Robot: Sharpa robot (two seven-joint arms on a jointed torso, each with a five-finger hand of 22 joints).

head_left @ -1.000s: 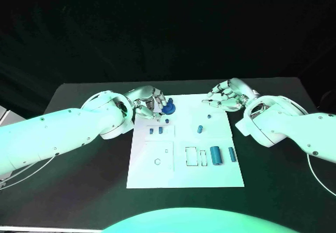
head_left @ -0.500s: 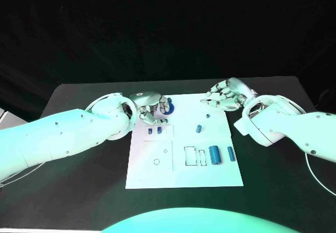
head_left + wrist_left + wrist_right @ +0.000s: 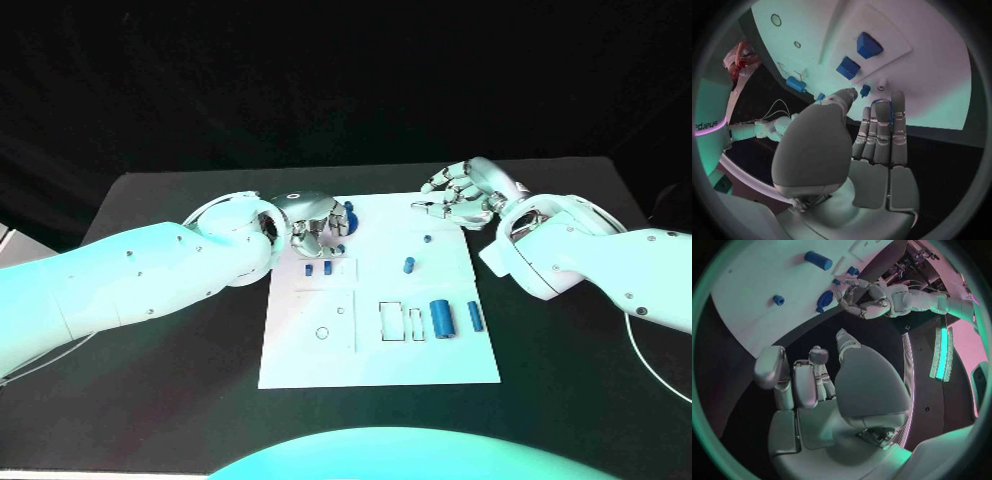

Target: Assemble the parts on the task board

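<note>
The blue disc-shaped part (image 3: 346, 217) sits at the far left corner of the task board (image 3: 433, 365), right at the fingertips of the left hand (image 3: 307, 225). In the left wrist view the part (image 3: 881, 111) shows only as a thin blue edge behind the extended fingers (image 3: 882, 135), with the thumb reaching toward a small blue peg (image 3: 865, 90) just beyond. Whether the fingers actually touch the disc cannot be told; the hand is part open, with the disc outside its fingers.

The board is a flat, matt white plate with outlined recesses, which likely mark where each piece belongs. Two small blue blocks (image 3: 320, 268) lie just near of the left hand, hard-edged and boxy. A short blue peg (image 3: 411, 265) lies near the board's middle, and a smaller one (image 3: 430, 239) beyond it. Towards the near right, a stubby blue cylinder (image 3: 444, 319) and a slimmer blue bar (image 3: 475, 316) lie side by side, smooth and rounded, beside an empty rectangular outline (image 3: 392, 322).

The right hand (image 3: 459, 196) hovers over the far right corner with its silver fingers curled in on nothing, seemingly parked clear of the work. The black table (image 3: 173, 350) lies matt and dark round the board.
</note>
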